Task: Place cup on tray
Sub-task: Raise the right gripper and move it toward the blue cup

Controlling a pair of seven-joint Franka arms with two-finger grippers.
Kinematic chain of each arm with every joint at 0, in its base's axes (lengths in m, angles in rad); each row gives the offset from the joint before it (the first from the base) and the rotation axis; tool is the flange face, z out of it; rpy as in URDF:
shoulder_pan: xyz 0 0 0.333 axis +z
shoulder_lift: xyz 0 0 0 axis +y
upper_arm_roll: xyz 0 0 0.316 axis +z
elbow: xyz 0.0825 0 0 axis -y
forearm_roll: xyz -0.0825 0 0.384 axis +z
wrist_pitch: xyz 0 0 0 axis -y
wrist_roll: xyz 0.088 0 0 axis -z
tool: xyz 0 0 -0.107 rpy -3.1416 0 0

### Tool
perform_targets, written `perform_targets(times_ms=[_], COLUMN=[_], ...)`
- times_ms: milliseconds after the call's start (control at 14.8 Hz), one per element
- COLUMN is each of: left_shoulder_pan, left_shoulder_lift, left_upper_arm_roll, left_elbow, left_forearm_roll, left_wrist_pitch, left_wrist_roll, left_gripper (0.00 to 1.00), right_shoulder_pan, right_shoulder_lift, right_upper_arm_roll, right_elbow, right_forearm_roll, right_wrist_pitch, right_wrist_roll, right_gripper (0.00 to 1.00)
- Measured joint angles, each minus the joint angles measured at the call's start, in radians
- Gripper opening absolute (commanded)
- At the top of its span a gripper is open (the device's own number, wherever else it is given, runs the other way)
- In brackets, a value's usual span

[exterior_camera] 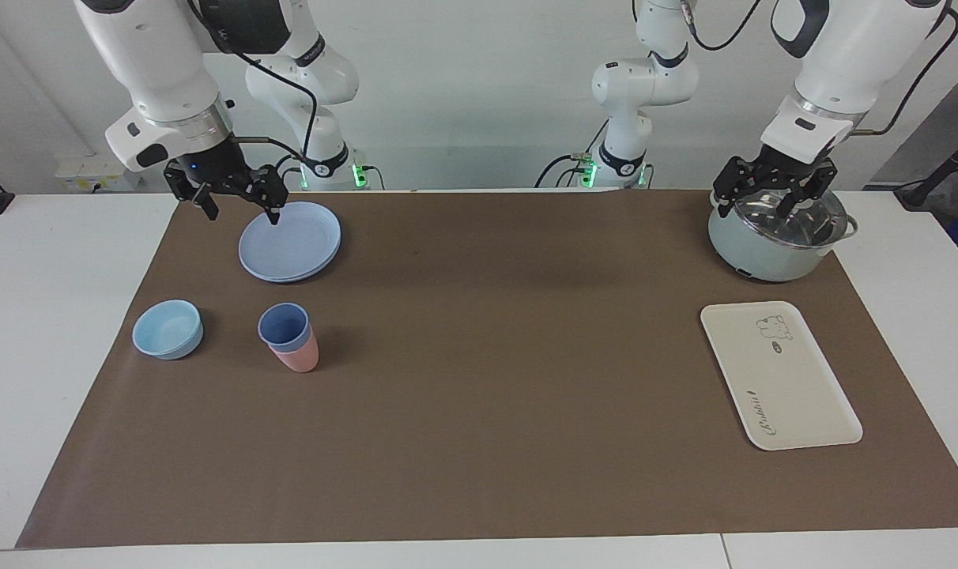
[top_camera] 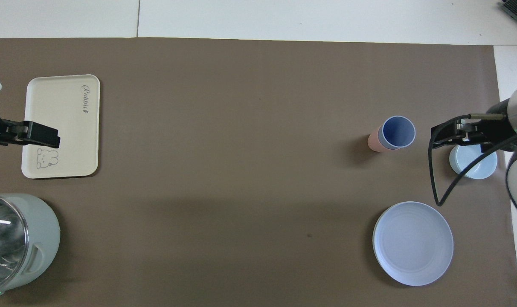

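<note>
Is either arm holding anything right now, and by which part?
Nothing is held. The right pincer hangs open over the table, and the left pincer open over the pot.

Surface finishes on the table

Cup (exterior_camera: 283, 325): matt plastic, nested in a pink cup (exterior_camera: 299, 357) of like finish. Tray (exterior_camera: 779, 375): smooth cream plastic, low sheen. Plate (exterior_camera: 289, 241) and bowl (exterior_camera: 167, 329): smooth matt plastic. Pot (exterior_camera: 775, 237): satin pale-green body under a glossy, reflective lid. Mat (exterior_camera: 495, 379): matt brown, paper-like, smooth.
</note>
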Motion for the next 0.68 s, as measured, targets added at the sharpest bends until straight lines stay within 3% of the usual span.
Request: perform_targets(times_ms=[473,676], left_shoulder_pan=[0.000,0.000], left_shoulder_lift=[0.000,0.000], left_upper_arm_roll=[0.000,0.000], left_elbow=[0.000,0.000], left_forearm_roll=[0.000,0.000], left_wrist_pitch=[0.000,0.000], left_wrist_roll=[0.000,0.000], left_gripper=[1.00,1.00], right_shoulder_pan=[-0.001,-0.002], right_shoulder_lift=[-0.001,-0.001], right_upper_arm_roll=[0.000,0.000], right_elbow=[0.000,-0.001], right_forearm_roll=[0.000,0.000], right_wrist_pitch=[0.000,0.003], right_wrist_roll=[0.000,0.000], right_gripper=[1.00,0.93])
